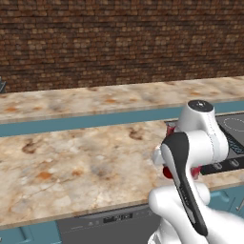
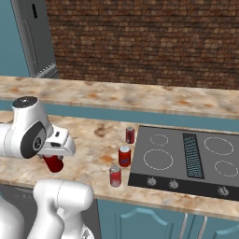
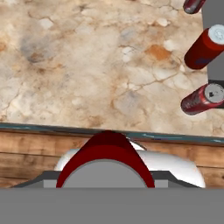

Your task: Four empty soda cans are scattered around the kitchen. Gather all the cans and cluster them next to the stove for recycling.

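We count four red cans. Nearest to us, at the lower left of the right base view, the gripper (image 2: 55, 156) is closed around one can (image 2: 53, 163); its red body hangs just under the white hand, above the front part of the counter (image 2: 88, 154). In the hand view that held can (image 3: 105, 159) fills the bottom middle as a big red curve with a grey top.

The other three cans stand upright on the counter in a short row, just left of the stove (image 2: 186, 158). The front can (image 2: 115, 176) is near the counter's front edge, the middle can (image 2: 124, 156) sits beside the stove's left edge, and the back can (image 2: 130, 135) is by its far left corner. Each one is small and red with a silver top.

The stove is flat and black, with four white rings, a grille in the middle and three small knobs in front.

Farther back we see a second counter (image 2: 140, 95), then a dark brick wall (image 2: 140, 42).
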You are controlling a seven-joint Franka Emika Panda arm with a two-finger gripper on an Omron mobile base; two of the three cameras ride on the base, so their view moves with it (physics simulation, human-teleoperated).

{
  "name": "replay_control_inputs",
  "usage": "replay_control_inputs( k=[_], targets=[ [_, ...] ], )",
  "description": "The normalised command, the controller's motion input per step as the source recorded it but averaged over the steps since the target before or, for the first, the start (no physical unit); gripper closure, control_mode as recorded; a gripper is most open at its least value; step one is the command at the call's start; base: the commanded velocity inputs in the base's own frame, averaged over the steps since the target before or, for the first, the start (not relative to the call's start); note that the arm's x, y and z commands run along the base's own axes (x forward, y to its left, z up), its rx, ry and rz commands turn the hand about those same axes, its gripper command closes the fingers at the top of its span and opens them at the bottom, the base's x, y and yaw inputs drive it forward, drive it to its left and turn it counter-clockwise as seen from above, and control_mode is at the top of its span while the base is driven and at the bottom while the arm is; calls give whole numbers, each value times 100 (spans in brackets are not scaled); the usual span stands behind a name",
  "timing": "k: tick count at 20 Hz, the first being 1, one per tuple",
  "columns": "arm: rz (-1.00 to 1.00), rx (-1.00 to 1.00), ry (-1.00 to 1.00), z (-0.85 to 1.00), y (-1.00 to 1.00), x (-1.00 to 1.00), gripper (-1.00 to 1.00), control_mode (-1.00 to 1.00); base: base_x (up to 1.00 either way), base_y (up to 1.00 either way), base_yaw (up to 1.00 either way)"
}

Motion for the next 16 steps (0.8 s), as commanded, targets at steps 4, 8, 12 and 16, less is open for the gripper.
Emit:
replay_control_inputs(
  k=[4,8,12,16],
  targets=[
    [-2,6,0,-19,-1,100,100,-100,0,0,0],
    [5,4,0,-7,-28,60,100,-100,0,0,0],
    [0,-3,0,-10,-32,57,100,-100,0,0,0],
    [0,-11,0,0,-26,72,100,-100,0,0,0]
  ],
)
